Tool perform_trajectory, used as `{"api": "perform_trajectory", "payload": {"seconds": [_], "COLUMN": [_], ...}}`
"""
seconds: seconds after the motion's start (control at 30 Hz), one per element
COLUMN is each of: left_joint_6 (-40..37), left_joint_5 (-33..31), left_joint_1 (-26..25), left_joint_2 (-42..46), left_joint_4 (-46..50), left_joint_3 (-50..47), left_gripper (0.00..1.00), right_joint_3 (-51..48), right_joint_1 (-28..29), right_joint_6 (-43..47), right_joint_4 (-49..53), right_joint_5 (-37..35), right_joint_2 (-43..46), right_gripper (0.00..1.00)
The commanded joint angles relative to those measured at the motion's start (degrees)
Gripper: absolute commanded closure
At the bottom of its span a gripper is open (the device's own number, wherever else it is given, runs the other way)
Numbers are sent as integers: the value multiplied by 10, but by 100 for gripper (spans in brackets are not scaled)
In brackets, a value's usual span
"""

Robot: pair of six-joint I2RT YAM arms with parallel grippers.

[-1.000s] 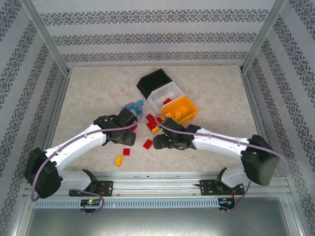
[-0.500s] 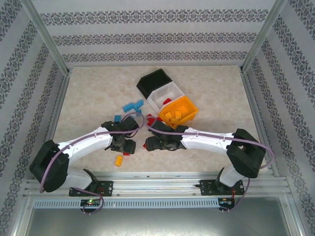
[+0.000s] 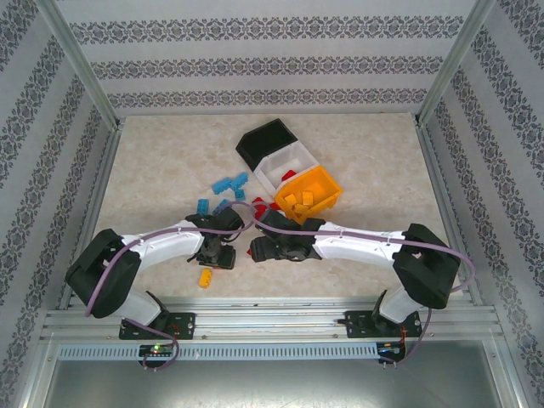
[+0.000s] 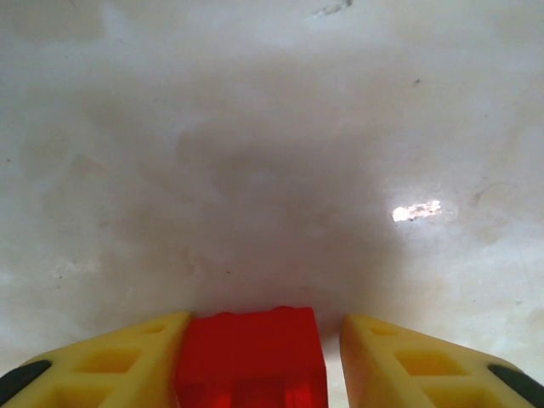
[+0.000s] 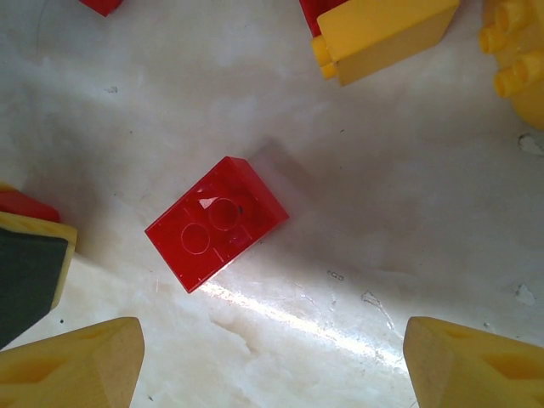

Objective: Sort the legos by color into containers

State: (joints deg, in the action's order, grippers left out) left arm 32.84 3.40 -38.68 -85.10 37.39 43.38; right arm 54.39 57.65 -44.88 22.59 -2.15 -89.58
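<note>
A red lego (image 4: 251, 357) lies between the yellow fingers of my left gripper (image 4: 265, 330). The left finger touches it and a thin gap shows at the right finger. In the top view the left gripper (image 3: 218, 253) is down on the table near the front. My right gripper (image 3: 260, 246) sits just to its right, open wide above another red lego (image 5: 217, 223) that lies flat ahead of its fingertips (image 5: 81, 361). The containers stand joined at the back centre: black (image 3: 265, 138), white (image 3: 287, 160) and orange-yellow (image 3: 313, 189), the last holding yellow legos.
Light blue legos (image 3: 229, 183) lie left of the bins, one more (image 3: 203, 206) near the left arm. A yellow lego (image 3: 206, 277) sits by the front edge. More red legos (image 3: 257, 204) and a yellow one (image 5: 382, 34) crowd the space between the grippers and bins.
The left arm pulled back toward the front and came down over a red lego, its jaws narrowing around it. The right gripper shifted left early on and has since barely moved.
</note>
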Motion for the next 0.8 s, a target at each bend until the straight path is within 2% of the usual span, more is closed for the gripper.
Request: {"api": "perform_trajectory", "payload": {"seconds": [0.0,0.2,0.37,0.57,0.77], "left_joint_6": [6,5,-13,-72,-152], "left_joint_5": [6,-8,-20,-31,-37], "left_joint_1": [-8,-7,-6,4,9], "left_joint_2": [-13,0,20,1,-107], "left_joint_4": [-29,-18,13,37,20], "left_joint_3": [-7,7,55,203,392], "left_gripper": [60,67,68,69,69], "right_joint_3": [-12,-25,-44,-95,-147], "right_joint_1": [5,5,0,-30,-44], "right_joint_6": [-7,-6,-2,-13,-33], "right_joint_4": [-7,-9,1,15,26], "right_joint_5": [-19,-26,-46,-78,-114], "right_joint_2": [22,43,87,190,287], "right_gripper": [19,20,19,19,19]}}
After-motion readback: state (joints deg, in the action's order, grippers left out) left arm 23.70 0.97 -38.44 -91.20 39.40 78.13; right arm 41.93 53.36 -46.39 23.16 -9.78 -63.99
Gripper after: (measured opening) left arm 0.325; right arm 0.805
